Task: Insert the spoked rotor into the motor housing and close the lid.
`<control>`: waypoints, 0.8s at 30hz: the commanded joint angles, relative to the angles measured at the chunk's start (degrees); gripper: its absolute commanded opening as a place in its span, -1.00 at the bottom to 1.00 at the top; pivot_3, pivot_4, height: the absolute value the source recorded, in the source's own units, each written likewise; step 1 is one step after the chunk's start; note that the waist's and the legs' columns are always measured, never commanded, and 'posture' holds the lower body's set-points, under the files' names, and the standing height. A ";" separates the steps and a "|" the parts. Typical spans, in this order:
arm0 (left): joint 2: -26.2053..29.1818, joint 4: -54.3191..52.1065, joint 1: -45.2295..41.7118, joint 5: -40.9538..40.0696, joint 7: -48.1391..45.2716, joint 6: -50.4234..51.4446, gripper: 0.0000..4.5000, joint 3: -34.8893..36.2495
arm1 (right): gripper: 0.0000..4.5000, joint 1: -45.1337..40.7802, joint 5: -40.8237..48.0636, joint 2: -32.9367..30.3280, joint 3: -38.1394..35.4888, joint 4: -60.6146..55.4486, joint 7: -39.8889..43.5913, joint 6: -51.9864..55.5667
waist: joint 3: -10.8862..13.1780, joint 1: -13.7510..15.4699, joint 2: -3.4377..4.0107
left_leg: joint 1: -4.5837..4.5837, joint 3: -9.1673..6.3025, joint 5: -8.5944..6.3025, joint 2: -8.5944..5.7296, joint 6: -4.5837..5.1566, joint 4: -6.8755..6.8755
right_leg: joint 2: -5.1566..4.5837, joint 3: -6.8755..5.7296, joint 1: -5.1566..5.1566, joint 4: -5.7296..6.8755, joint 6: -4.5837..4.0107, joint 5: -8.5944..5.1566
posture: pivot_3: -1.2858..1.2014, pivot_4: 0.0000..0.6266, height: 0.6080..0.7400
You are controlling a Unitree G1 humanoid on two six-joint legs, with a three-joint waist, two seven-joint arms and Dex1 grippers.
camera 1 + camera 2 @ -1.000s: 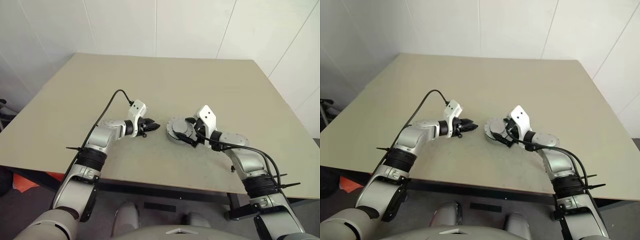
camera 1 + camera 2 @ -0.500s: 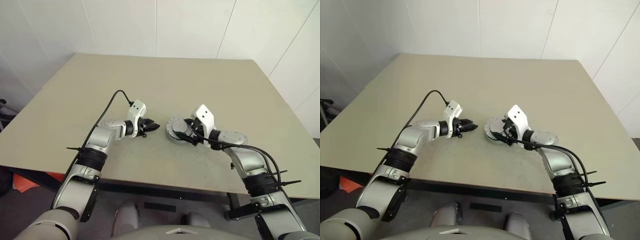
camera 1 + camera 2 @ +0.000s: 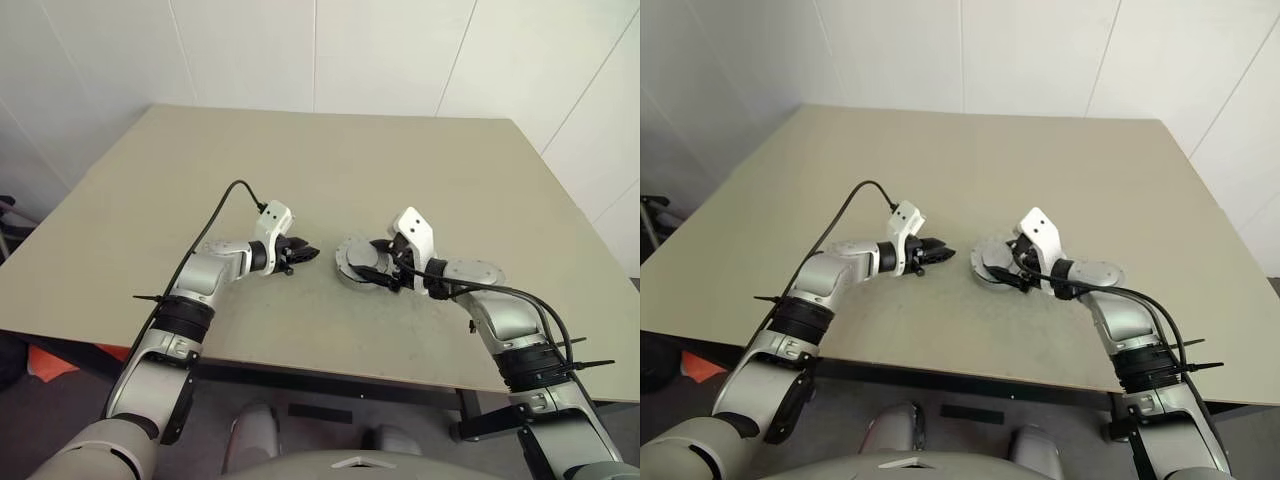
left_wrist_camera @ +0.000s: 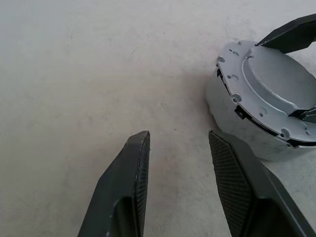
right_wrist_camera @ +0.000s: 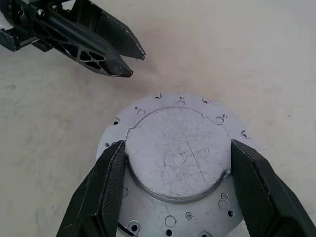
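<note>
The housing (image 5: pixel 177 163) is a short round grey metal drum resting on the matte beige surface (image 3: pixel 330 170). Its upturned face is flat, scratched, and has a raised central disc ringed by small screw holes. The right pincer (image 5: pixel 180 185) straddles that raised disc, its black fingers (image 5: pixel 106 190) spread wide and touching the disc's edge on either side. The left pincer (image 4: pixel 178 170) hovers just beside the housing, its ribbed wedge-shaped fingers apart and empty. No writing is legible.
</note>
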 commanded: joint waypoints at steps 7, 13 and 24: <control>-0.06 -1.19 -0.32 -0.19 -0.15 -0.37 -0.10 0.73 | 0.42 -0.22 2.28 -0.63 -1.47 -2.54 0.91 0.77 | 0.00 -0.03 0.00 | 0.01 0.00 0.01 0.01 -0.02 0.00 | 0.01 0.01 0.00 0.02 0.00 0.00 | 0.03 -1.00 1.00; -0.01 -1.19 -0.27 -0.15 -0.20 -0.36 -0.10 0.69 | 0.42 1.13 0.94 -2.67 0.18 -2.67 2.86 -0.33 | 0.00 0.11 0.00 | 0.01 0.00 0.01 -0.01 -0.01 0.00 | -0.01 0.00 0.02 0.01 0.00 0.00 | 0.03 -1.00 1.00; -0.23 -1.60 0.25 -0.16 -0.09 0.00 -0.10 0.43 | 0.42 0.43 1.43 -1.30 -0.93 -1.89 0.76 0.26 | 0.00 0.03 0.00 | 0.02 0.00 0.01 0.00 -0.01 0.01 | -0.01 0.00 0.02 0.02 0.00 0.00 | 0.03 -1.00 1.00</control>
